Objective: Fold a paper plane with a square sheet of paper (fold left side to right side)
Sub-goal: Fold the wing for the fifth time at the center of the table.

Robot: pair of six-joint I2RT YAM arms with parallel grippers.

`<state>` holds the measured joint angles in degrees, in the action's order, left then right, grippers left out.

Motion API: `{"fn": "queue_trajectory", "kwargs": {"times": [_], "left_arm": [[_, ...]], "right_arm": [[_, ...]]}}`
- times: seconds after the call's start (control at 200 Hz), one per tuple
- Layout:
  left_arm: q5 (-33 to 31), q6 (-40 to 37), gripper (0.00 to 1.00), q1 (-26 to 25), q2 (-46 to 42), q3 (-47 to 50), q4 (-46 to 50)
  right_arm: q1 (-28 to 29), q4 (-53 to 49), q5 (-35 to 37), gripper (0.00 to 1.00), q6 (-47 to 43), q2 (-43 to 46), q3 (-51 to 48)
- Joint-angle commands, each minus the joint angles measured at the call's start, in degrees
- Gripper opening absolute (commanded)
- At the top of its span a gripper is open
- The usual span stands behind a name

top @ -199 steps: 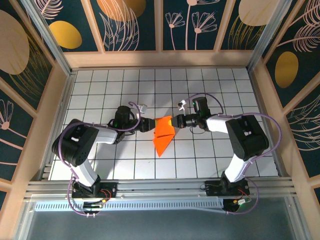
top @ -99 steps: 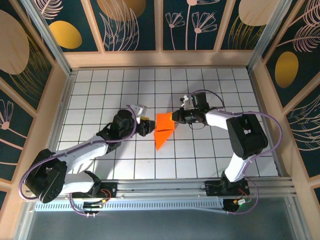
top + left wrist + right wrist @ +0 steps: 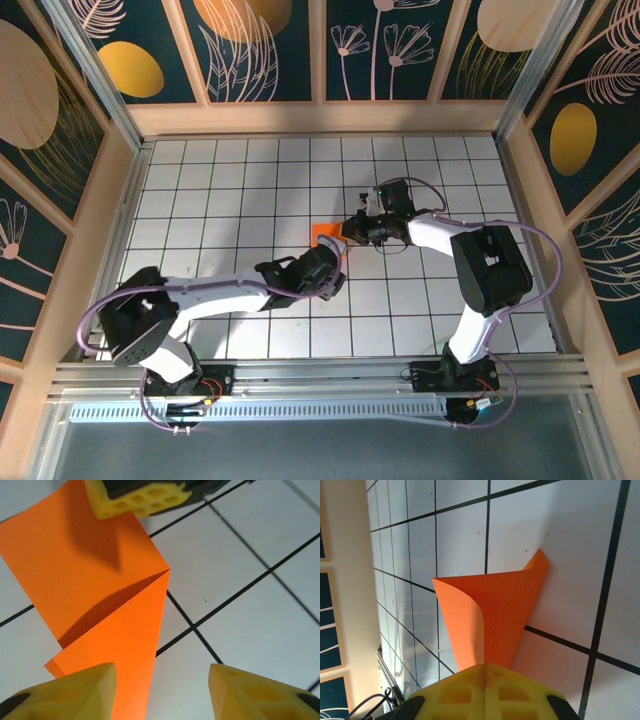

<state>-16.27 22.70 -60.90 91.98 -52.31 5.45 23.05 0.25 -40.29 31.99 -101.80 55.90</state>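
We are looking down on a white gridded tabletop (image 3: 200,180) boxed in by wooden walls with dark, leaf-patterned panels. From the left, the left arm is reaching low across the grid towards the middle. The left hand (image 3: 330,268) is hovering there with its yellow fingers (image 3: 75,692) spread apart, and we are seeing no grip from it. In its wrist view a folded flap of the paper (image 3: 324,236) is running down between those fingers, nearer the left one. The rest of the sheet is lying just ahead of the hand, on the far side.

The paper is sitting near the middle of the tabletop, already creased, with one layer lapping over another along a slanted fold. Its long axis is running roughly from the left hand away towards the right hand (image 3: 352,230).

The right hand is coming in from the right with its fingers pressed together on the paper's edge. That pinch is lifting and curling the side it is holding.

We are judging that the coming move hinges on this line-up. The paper is lying between the two hands, the left one is free and right at the loose end, and the right one is anchoring the other.
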Motion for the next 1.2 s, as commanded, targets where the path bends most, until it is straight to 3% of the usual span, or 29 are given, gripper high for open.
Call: {"fn": "queue_trajectory", "kwargs": {"times": [0.0,0.195,0.475,1.196], "left_arm": [[-8.32,2.25,0.52,-1.21,4.30,-3.12,6.89],[-10.09,3.55,0.54,-1.68,10.17,-7.60,8.87],[-11.32,5.16,0.47,-1.75,12.65,-7.54,8.95],[-14.55,7.49,0.07,-1.76,10.52,-5.16,8.64]], "right_arm": [[0.46,-1.57,0.92,0.00,0.62,-1.02,1.69],[0.71,-1.35,0.92,0.00,0.69,-1.40,1.67],[0.69,-1.31,1.01,0.00,0.62,-2.08,1.76],[0.11,-4.01,4.77,0.03,-1.72,-1.48,1.94]]}}
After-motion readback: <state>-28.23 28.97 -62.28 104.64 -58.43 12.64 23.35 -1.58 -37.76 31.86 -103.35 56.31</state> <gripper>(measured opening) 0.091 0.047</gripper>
